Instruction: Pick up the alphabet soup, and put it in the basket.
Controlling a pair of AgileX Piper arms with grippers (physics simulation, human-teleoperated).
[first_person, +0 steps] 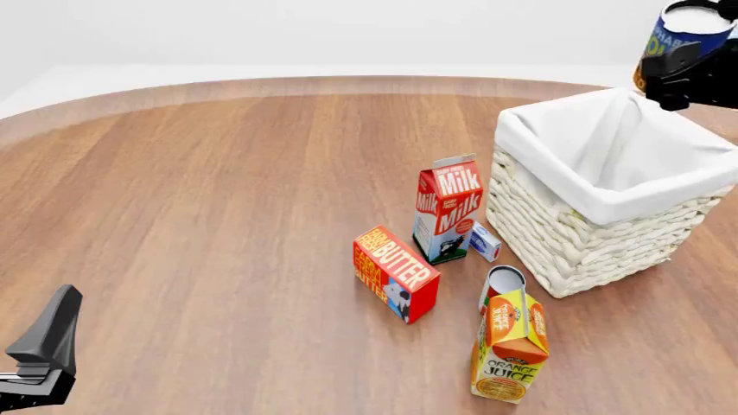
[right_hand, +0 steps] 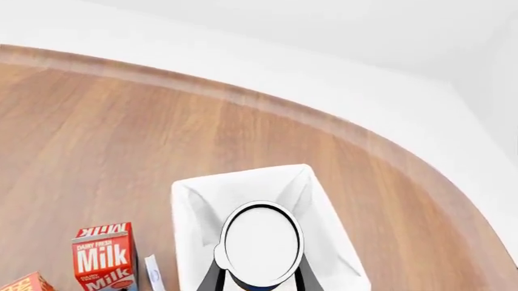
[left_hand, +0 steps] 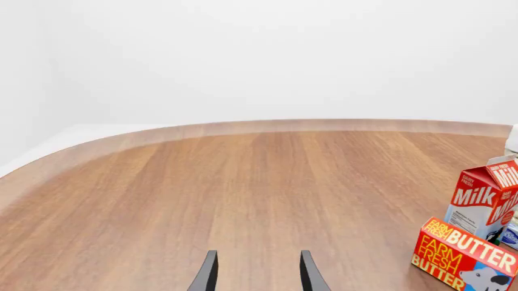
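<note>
Left wrist view: my left gripper (left_hand: pixel 257 273) idles low-centre, fingers spread on nothing, parked clear; front view: my right gripper (first_person: pixel 690 73) in the upper right corner is clamped on the alphabet soup (first_person: pixel 680 35), raised beyond the basket (first_person: pixel 611 194); right wrist view: the can's pale top sits over the lining, so I judge release is near.

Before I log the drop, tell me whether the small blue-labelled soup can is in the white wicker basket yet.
Not yet. The small blue-labelled soup can is held in the right gripper, above the white wicker basket; the right wrist view shows its pale top over the lining.
</note>
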